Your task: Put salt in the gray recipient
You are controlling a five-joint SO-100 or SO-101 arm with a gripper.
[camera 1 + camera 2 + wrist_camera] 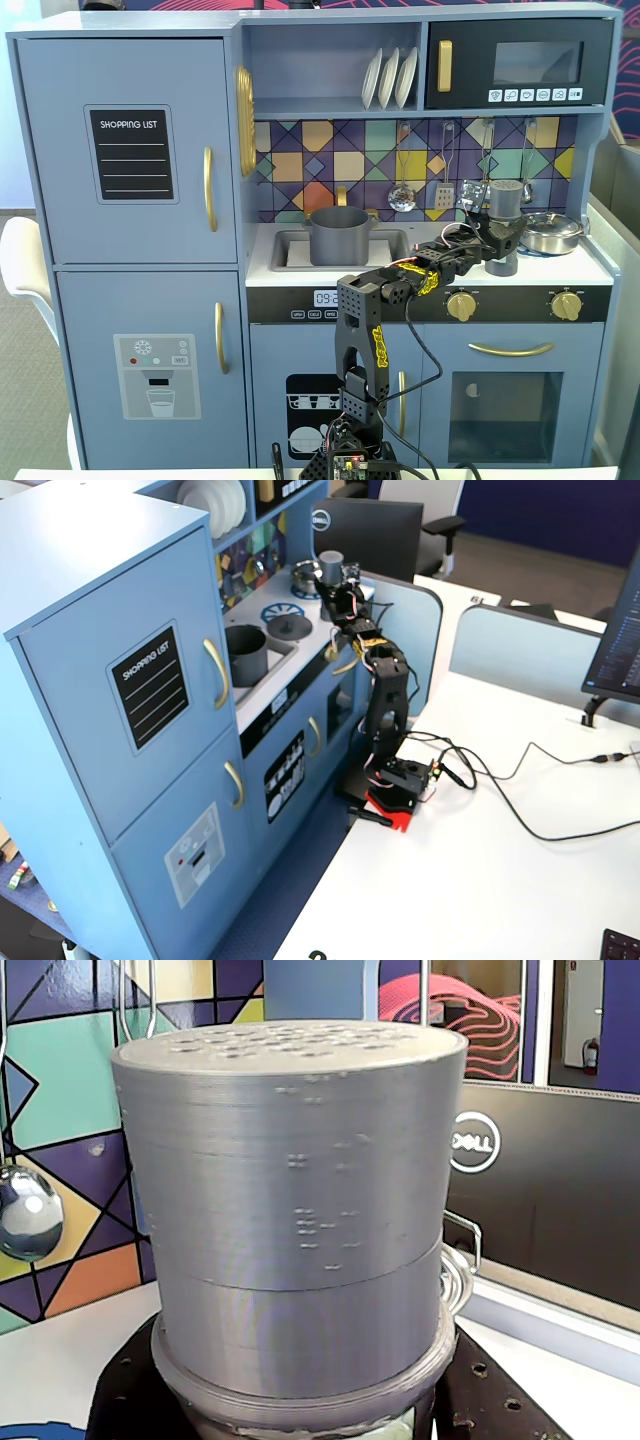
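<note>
The salt point(503, 200) is a tall gray shaker standing upright at the right end of the counter, its base at counter level. My gripper point(499, 240) is shut on the salt around its middle. In the wrist view the salt point(290, 1190) fills the frame with its perforated cap on top, and the gripper point(305, 1405) has a black finger point(130, 1400) on each side of it. The gray recipient point(340, 234) is a pot standing in the sink, well left of the salt. From the side, the salt point(331, 564) sits in the gripper point(335, 585), with the recipient point(245, 653) nearer the camera.
A shiny steel pan point(551, 232) sits just right of the salt. Utensils point(403, 190) hang on the tiled back wall above the counter. A dark round lid point(286, 627) lies on the counter between sink and salt. A microwave shelf point(515, 110) overhangs the counter.
</note>
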